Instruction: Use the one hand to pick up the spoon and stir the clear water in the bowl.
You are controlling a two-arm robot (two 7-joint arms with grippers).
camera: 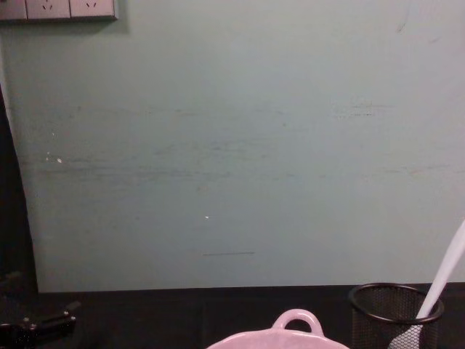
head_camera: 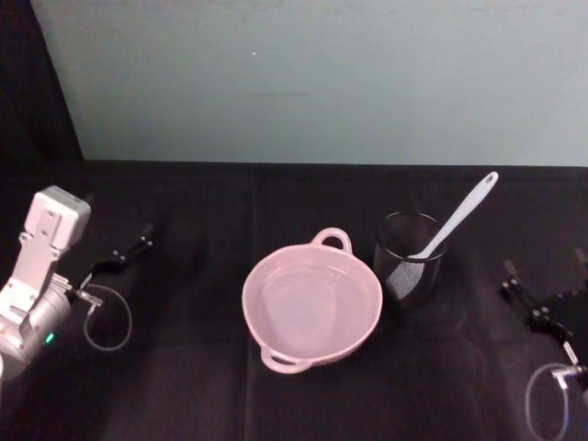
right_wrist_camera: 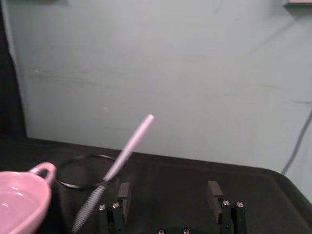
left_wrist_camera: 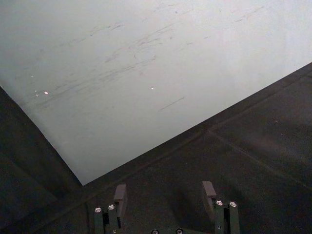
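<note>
Black cloth covers the desk, where the right hand [head_camera: 542, 299], fingers spread, should pinch the spoon [head_camera: 457, 220] handle above the mesh cup [head_camera: 409, 258], right of the bowl [head_camera: 312, 308].

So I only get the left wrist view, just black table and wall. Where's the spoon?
Observer: The long white plastic spoon stands leaning in a black wire-mesh cup, handle tip up toward the wall.
Operator: Is the bowl near it?
Observer: Yes, the wide pale pink bowl sits just beside the cup, on the robot's left of it, with clear water inside.
Operator: Which claw is closer to the spoon?
Observer: The right claw, open and empty, sits low over the table on the cup's right. Your left claw is open too, far off by the table's left edge.
</note>
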